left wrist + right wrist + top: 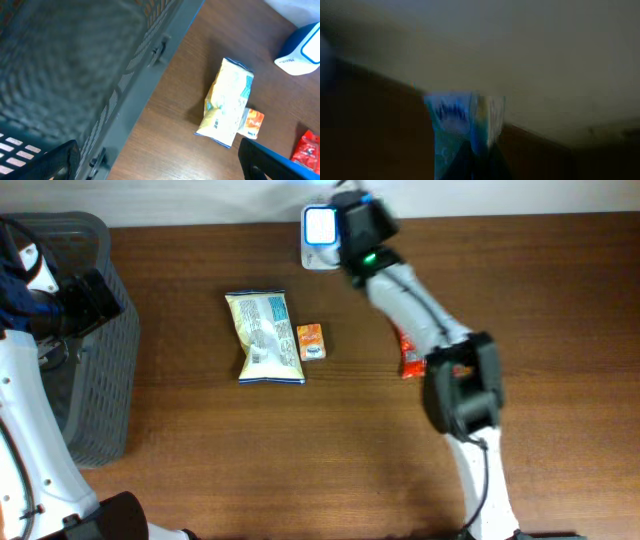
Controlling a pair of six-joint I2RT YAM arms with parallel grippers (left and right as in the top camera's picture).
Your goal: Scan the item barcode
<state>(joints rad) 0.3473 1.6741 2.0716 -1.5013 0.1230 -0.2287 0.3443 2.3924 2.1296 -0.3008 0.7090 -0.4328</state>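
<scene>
In the right wrist view, a thin blue and white packet (457,125), blurred and dim, rises from between the dark fingers of my right gripper (480,167), which is shut on it. No barcode can be made out. From overhead, the right gripper (352,225) is stretched to the table's far edge, right beside the white and blue scanner (320,228); the packet itself does not show there. My left gripper (160,170) is open with nothing in it, above the rim of the grey basket (75,75). Overhead it sits at the far left (80,300).
A pale yellow snack bag (265,337) and a small orange box (311,341) lie mid-table, also seen from the left wrist (227,102) (251,122). A red packet (410,355) lies partly under the right arm. The grey basket (95,400) fills the left edge.
</scene>
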